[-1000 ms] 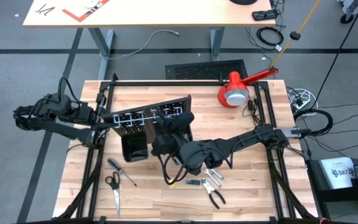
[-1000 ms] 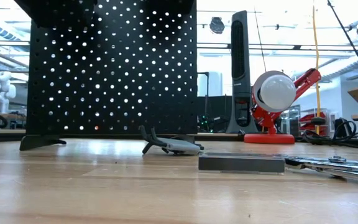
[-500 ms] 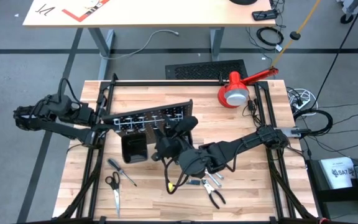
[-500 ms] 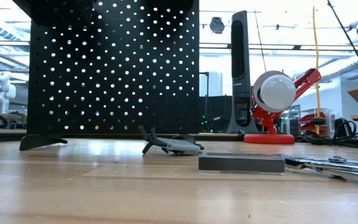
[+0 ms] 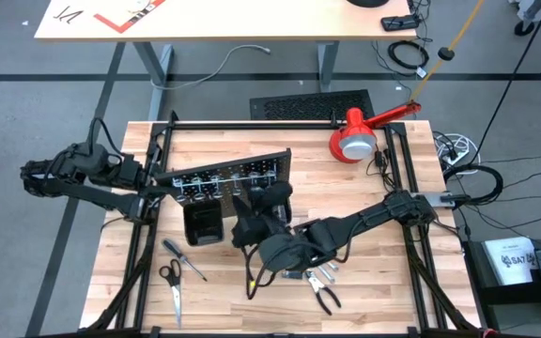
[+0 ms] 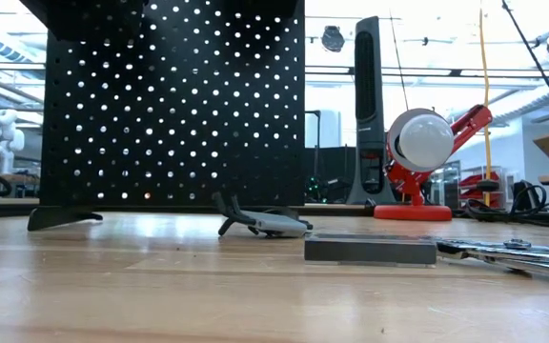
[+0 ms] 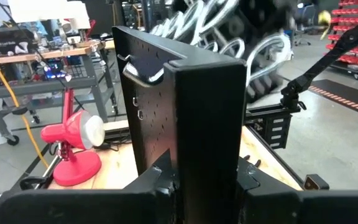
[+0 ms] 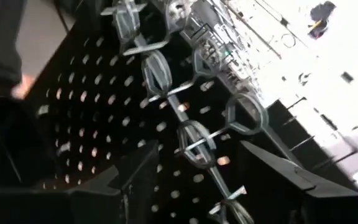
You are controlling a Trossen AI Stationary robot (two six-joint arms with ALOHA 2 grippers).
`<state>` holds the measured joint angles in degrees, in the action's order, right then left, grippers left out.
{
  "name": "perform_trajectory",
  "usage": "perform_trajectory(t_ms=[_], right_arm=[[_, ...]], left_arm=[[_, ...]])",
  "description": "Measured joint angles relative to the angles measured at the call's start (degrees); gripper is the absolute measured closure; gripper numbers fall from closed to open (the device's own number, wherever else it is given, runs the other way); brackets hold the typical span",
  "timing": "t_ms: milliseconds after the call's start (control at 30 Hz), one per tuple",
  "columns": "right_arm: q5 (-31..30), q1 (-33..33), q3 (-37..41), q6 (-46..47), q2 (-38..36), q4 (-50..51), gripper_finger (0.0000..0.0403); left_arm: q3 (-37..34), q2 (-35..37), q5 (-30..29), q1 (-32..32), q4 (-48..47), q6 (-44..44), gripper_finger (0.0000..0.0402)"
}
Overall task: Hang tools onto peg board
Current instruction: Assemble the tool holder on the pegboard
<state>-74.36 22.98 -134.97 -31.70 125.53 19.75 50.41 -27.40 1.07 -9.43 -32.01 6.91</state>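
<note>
The black peg board [image 5: 228, 174] stands upright on the wooden table, with a row of silver rings [image 8: 194, 143] and a black bin [image 5: 203, 223] on its near face. My left gripper [image 5: 155, 184] is shut on the board's left edge. My right gripper [image 5: 259, 202] is open and empty, close in front of the rings, and touches nothing. The scissors [image 5: 169, 280], a screwdriver [image 5: 184, 258], the pliers [image 5: 325, 297] and small metal pieces [image 5: 310, 276] lie flat on the table near the front. My left gripper pinches the peg board's left vertical edge [image 7: 207, 124] between its two fingers [image 7: 160, 182], coming level from the table's left side. The board stands upright with its foot [image 6: 60, 217] on the table.
A red-and-white lamp [image 5: 355, 141] stands at the back right. A flat black slotted panel [image 5: 308, 103] lies beyond the far edge. Black frame rails [image 5: 252, 124] run around the table. In the low view a dark block [image 6: 370, 250] and a metal tool [image 6: 508, 250] lie near the front.
My right arm has drawn a little toward the table's near edge, its gripper still facing the rings. The peg board stays upright in my left gripper's hold.
</note>
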Motion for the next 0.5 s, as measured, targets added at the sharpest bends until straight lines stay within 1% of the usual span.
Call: perform_trajectory(t_ms=[200, 333, 433, 500], right_arm=[[-0.4, -0.2, 0.1, -13.6, 0.1, -0.2, 0.0207], [-0.7, -0.4, 0.1, -16.6, 0.2, 0.1, 0.0209], [-2.6, 0.0, 0.1, -18.9, 0.2, 0.9, 0.0209], [-5.0, 0.6, 0.1, -19.8, 0.2, 1.1, 0.0209]], left_arm=[[0.0, 0.0, 0.3, 0.0, 0.0, -0.6, 0.0337], [0.0, 0.0, -0.1, 0.0, 0.0, -1.4, 0.0337], [0.0, 0.0, -0.5, 0.0, 0.0, -1.8, 0.0337], [0.0, 0.0, -0.6, 0.0, 0.0, -2.2, 0.0338]])
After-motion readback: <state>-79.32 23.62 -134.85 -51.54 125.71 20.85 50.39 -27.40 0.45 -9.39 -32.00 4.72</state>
